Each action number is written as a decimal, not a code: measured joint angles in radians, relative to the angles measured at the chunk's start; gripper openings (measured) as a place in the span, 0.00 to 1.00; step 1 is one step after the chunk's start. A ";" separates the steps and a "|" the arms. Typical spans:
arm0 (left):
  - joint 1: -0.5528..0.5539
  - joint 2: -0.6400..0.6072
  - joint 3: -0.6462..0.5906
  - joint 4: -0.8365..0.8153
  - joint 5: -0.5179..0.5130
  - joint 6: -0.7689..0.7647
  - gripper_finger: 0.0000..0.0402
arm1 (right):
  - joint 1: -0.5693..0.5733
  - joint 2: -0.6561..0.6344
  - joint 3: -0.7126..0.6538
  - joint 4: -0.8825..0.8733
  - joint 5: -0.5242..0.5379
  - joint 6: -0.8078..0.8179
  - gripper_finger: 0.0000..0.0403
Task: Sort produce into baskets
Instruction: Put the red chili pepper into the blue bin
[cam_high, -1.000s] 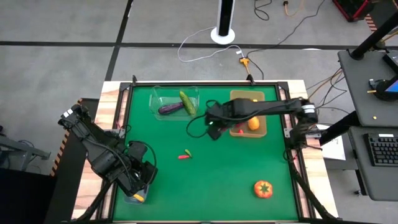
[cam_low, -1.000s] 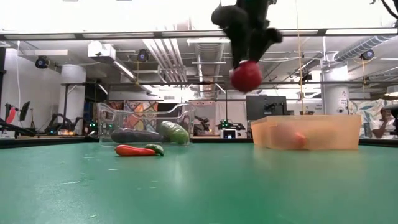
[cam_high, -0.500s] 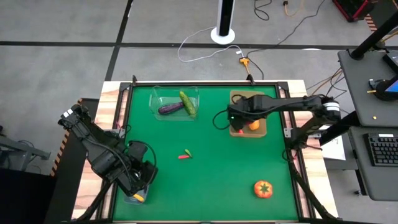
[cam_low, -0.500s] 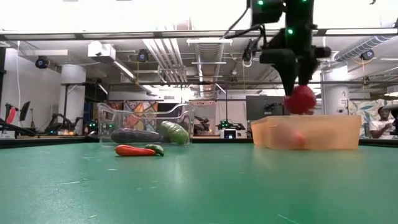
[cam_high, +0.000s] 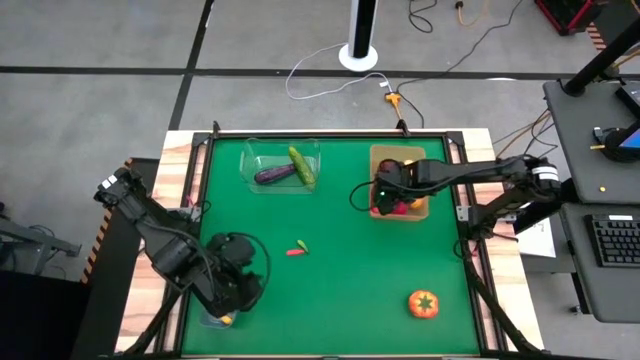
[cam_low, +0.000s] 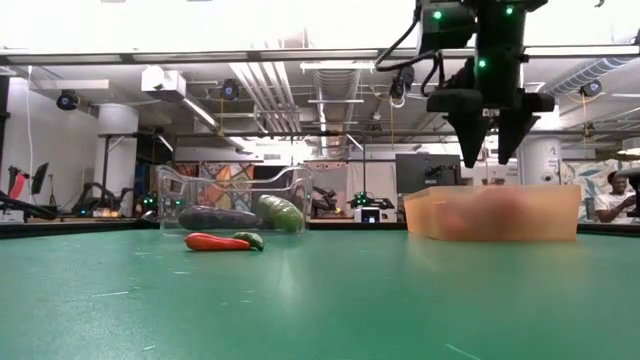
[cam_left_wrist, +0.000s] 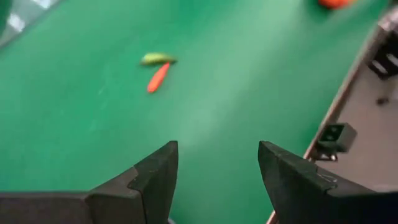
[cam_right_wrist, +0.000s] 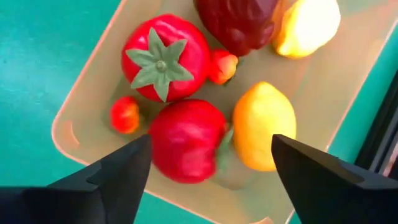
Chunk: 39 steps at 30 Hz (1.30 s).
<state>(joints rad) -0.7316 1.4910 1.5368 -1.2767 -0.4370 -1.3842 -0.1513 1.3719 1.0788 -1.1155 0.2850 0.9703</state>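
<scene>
Right gripper (cam_low: 490, 160) is hovering, jaws wide and empty, over the fruit-filled tan tray (cam_high: 421, 211); left gripper (cam_left_wrist: 217, 180) is moving with jaws half open above the bench (cam_high: 350, 290).

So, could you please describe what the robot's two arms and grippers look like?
Both arms are dark, nearly black, jointed tubes with black cables looped alongside. The right gripper has two tapered, pointed dark fingers under a housing with small green lights. The left gripper shows two broad, wedge-shaped dark fingers.

The right claw (cam_low: 491, 155) released the red fruit (cam_right_wrist: 186, 140) into the tan tray (cam_right_wrist: 81, 112).
</scene>
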 joint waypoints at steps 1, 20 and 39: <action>0.009 0.000 0.000 0.020 -0.001 0.056 0.51 | 0.000 -0.002 0.006 -0.004 0.000 0.000 0.80; 0.310 -0.001 -0.217 0.477 0.148 0.877 0.51 | 0.019 -0.130 0.268 0.000 0.004 -0.038 0.85; 0.427 0.040 -0.721 0.994 0.272 0.943 0.51 | 0.075 -0.096 0.242 0.041 0.004 -0.018 0.85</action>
<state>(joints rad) -0.3046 1.5306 0.8154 -0.2827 -0.1654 -0.4415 -0.0761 1.2756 1.3212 -1.0745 0.2895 0.9527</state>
